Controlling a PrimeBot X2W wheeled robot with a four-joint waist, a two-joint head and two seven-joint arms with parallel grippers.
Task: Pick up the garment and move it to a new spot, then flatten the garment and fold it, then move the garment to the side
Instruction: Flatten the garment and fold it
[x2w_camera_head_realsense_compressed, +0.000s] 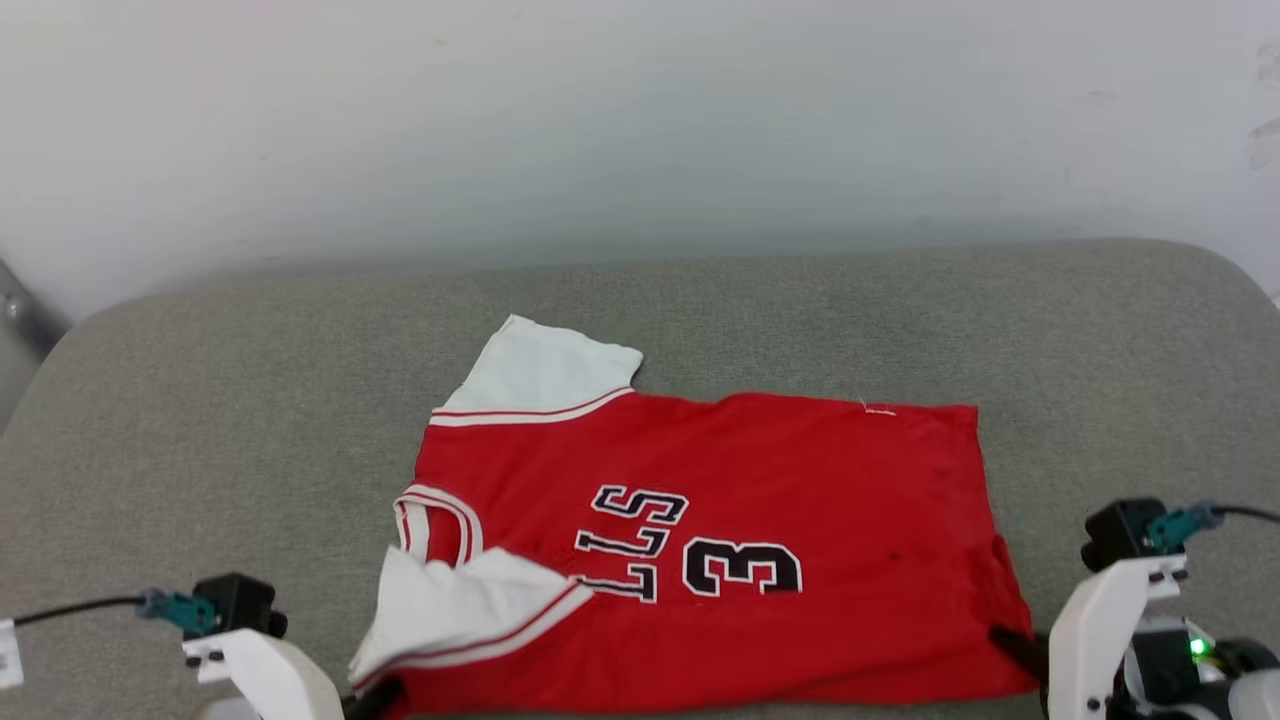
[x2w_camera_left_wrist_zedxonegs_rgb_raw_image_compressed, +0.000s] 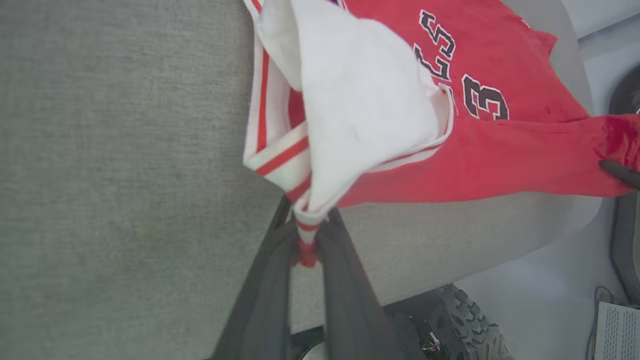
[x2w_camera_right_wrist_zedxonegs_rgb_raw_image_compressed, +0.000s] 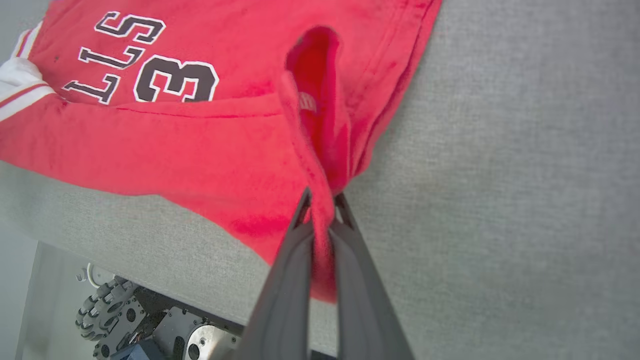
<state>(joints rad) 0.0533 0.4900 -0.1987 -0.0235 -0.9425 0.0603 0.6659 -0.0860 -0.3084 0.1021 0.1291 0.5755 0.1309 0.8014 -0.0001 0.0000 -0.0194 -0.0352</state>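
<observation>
This looks like a robotics lab or test room, not a home. The work surface (x2w_camera_head_realsense_compressed: 200, 420) is a broad pad with rounded corners, covered in plain grey woven fabric. It is set against a bare white wall (x2w_camera_head_realsense_compressed: 640, 120) with a few scuff marks (x2w_camera_head_realsense_compressed: 1262, 140). Past the pad's edge the floor (x2w_camera_left_wrist_zedxonegs_rgb_raw_image_compressed: 540, 280) is smooth and pale. A knobbly tyre (x2w_camera_left_wrist_zedxonegs_rgb_raw_image_compressed: 450, 320) and a roller-studded wheel (x2w_camera_right_wrist_zedxonegs_rgb_raw_image_compressed: 97, 310) sit there beside exposed metal housings (x2w_camera_right_wrist_zedxonegs_rgb_raw_image_compressed: 185, 330). A printed sheet (x2w_camera_left_wrist_zedxonegs_rgb_raw_image_compressed: 617, 330) lies on the floor, and a black cable (x2w_camera_head_realsense_compressed: 70, 609) trails in the open. The garment (x2w_camera_head_realsense_compressed: 700, 500), a red jersey, is the one domestic thing.
</observation>
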